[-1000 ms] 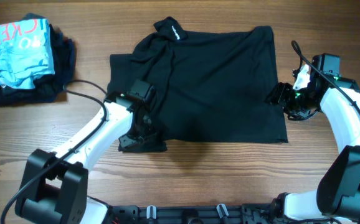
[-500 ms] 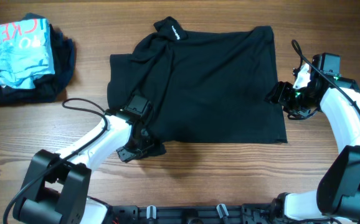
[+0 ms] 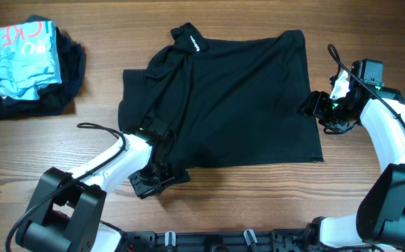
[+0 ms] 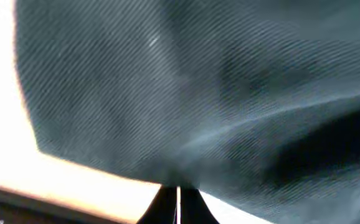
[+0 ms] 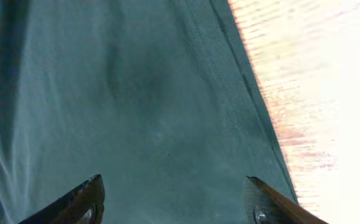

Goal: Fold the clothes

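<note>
The black shirt (image 3: 237, 98) lies spread on the wooden table, its collar with a small white logo (image 3: 197, 43) at the back. My left gripper (image 3: 159, 178) is at the shirt's front left corner and is shut on the cloth. In the left wrist view the closed gripper (image 4: 177, 194) pinches the dark fabric (image 4: 217, 81), which fills most of the frame. My right gripper (image 3: 307, 106) is at the shirt's right edge. In the right wrist view the gripper (image 5: 175, 199) is open just above the fabric (image 5: 136, 93), holding nothing.
A pile of other clothes sits at the back left, with a light-blue garment with red lettering (image 3: 17, 52) on top of dark ones (image 3: 69, 77). A black cable (image 3: 94, 127) loops off the left arm. Bare wood (image 5: 304, 74) shows right of the shirt's hem.
My left gripper has moved toward the table's front edge with the shirt's front left corner in it, drawing that corner out. The right arm has not moved.
</note>
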Tool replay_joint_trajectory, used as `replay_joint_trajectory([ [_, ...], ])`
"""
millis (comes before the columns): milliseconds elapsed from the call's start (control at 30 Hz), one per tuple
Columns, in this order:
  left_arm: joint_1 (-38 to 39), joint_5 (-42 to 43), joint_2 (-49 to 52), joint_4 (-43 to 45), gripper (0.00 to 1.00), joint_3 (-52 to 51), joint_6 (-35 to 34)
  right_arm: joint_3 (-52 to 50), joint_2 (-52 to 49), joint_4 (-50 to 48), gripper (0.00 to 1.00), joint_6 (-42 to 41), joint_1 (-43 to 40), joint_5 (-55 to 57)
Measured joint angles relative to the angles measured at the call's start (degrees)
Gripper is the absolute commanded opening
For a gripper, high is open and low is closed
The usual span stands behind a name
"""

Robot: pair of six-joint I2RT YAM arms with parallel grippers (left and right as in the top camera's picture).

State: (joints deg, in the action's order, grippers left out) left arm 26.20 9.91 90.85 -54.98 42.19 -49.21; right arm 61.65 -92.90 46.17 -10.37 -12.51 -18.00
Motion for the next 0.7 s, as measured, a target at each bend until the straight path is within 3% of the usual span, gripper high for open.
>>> replay_joint_trajectory([
  [533,-3.67,-3.91,-4.79,-5.03,0.04,13.2,5.66,7.02,0.0,0.87,0.63,3.43,3.23,-1.55],
  [700,-3.67,-7.06,-7.23,8.2,0.04,13.84,6.6,9.92,0.0,-1.73,0.65,4.68,6.62,-1.53],
])
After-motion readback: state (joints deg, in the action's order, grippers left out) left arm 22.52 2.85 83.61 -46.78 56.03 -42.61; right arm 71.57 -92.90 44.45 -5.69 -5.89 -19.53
